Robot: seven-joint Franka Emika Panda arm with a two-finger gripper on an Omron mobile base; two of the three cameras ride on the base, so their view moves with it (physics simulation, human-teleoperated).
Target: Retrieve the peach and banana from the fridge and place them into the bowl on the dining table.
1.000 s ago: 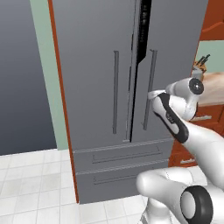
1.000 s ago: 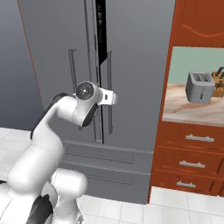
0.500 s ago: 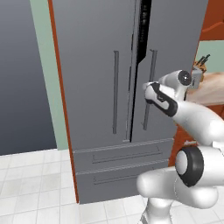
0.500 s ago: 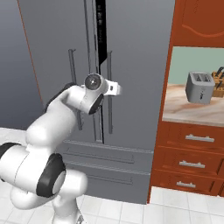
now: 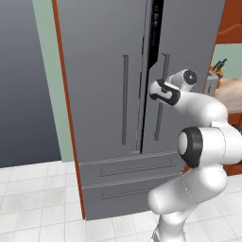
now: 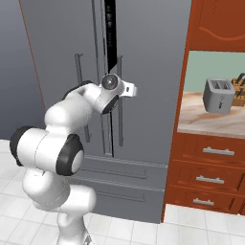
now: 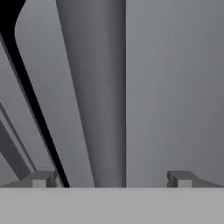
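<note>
At centre frame, our wide-open, empty hand (image 7: 111, 179) straddles the fridge (image 5: 101, 71) door's vertical bar handle (image 7: 94, 92).

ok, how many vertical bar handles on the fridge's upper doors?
2. The left door's handle runs just left of the centre seam; the right door's handle runs just right of it, partly behind the arm, with the open gripper at it.

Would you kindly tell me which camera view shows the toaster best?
The right base view: the toaster stands whole on the counter right of the fridge. From the left base view and hand view I cannot make it out.
</note>
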